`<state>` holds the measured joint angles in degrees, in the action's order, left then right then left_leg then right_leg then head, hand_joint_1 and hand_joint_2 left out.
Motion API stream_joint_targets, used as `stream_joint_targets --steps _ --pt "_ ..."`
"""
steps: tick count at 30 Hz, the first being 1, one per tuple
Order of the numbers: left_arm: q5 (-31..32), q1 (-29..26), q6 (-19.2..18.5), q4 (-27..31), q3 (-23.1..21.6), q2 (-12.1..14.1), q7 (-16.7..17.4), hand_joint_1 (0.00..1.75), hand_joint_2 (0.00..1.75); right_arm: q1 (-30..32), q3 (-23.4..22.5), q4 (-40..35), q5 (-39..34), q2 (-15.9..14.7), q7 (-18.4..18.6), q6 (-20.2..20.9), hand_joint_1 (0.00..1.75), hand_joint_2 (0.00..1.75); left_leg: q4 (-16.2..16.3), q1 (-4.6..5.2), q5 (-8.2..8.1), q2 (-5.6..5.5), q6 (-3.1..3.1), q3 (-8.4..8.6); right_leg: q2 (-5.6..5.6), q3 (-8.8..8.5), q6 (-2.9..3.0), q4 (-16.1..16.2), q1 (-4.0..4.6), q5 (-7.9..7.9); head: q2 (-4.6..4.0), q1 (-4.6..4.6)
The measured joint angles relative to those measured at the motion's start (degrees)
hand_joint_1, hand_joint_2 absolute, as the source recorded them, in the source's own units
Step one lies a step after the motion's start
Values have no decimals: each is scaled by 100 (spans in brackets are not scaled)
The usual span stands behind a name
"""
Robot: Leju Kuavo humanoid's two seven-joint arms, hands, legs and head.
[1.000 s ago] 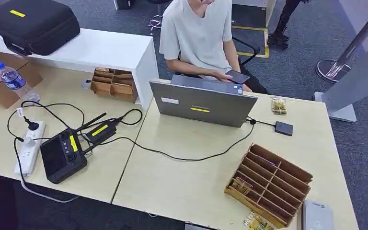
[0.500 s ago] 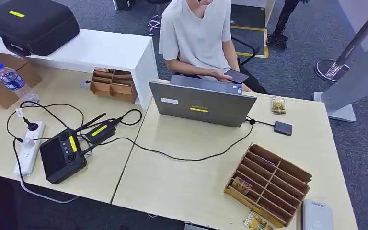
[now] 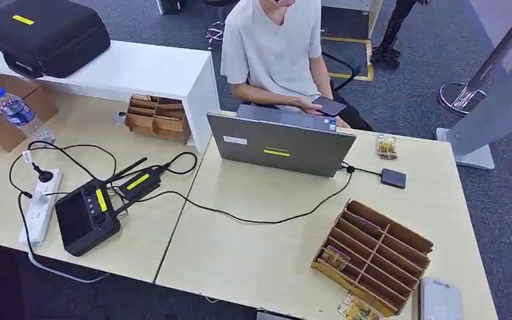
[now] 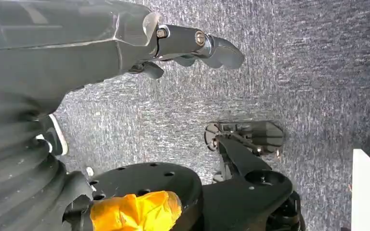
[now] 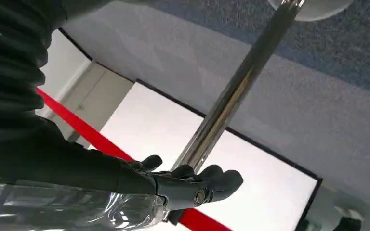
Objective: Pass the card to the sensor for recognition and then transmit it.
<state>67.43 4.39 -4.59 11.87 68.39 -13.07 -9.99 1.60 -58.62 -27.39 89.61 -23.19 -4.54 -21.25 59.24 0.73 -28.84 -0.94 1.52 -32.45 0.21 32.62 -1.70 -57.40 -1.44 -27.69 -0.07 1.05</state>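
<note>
- The left hand (image 4: 192, 45) is seen in its wrist view with fingers loosely extended and apart; nothing is held or touched, and grey carpet (image 4: 294, 72) lies beyond it.
- The right hand (image 5: 192, 185) is seen with fingers slightly curled and spread, empty, in front of a chrome pole (image 5: 231, 101).
- A card (image 3: 357, 308) is found at the table's (image 3: 240, 253) near edge, at 5 o'clock, just beside the wooden divider tray (image 3: 373, 257).
- A grey sensor box (image 3: 440, 300) is placed just right of it.
- A laptop (image 3: 280, 143) is set at 12 o'clock, with a seated person (image 3: 273, 53) behind it.
</note>
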Motion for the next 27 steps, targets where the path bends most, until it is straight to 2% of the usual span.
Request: stream_joint_targets --steps 3,14,15,19,20,27 --pt "4 2 53 2 7 2 46 0 175 -56 -85 140 -4 138 -57 29 0 175 0 -1 0 0 0 0 0 0 0 0 1 0 0 0" --pt "0 15 249 2 15 -37 153 0 175 -163 -87 798 2 1187 238 81 0 175 -1 -12 1 -1 -2 1 -1 -3 9 -2 11 -5 0 0" --pt "-9 15 251 2 20 -48 153 0 0 -163 -53 841 0 1262 279 105 0 175 -1 -12 1 -2 -2 0 -1 -3 9 -2 11 -5 0 -2" --pt "-33 20 293 2 65 -57 153 0 0 -166 6 971 2 1530 330 164 0 175 -2 -11 1 -1 -2 1 -1 -4 10 -2 10 -6 0 -5" --pt "-35 24 304 2 70 -55 153 0 175 -170 22 997 2 1585 334 173 0 175 -2 -12 1 -1 -2 1 -1 -4 10 -3 11 -6 0 6" --pt "-63 48 422 2 120 -63 271 0 175 -192 57 1148 0 2072 389 492 0 175 -2 -19 0 -1 -7 1 -1 -4 13 -3 16 -7 0 0"
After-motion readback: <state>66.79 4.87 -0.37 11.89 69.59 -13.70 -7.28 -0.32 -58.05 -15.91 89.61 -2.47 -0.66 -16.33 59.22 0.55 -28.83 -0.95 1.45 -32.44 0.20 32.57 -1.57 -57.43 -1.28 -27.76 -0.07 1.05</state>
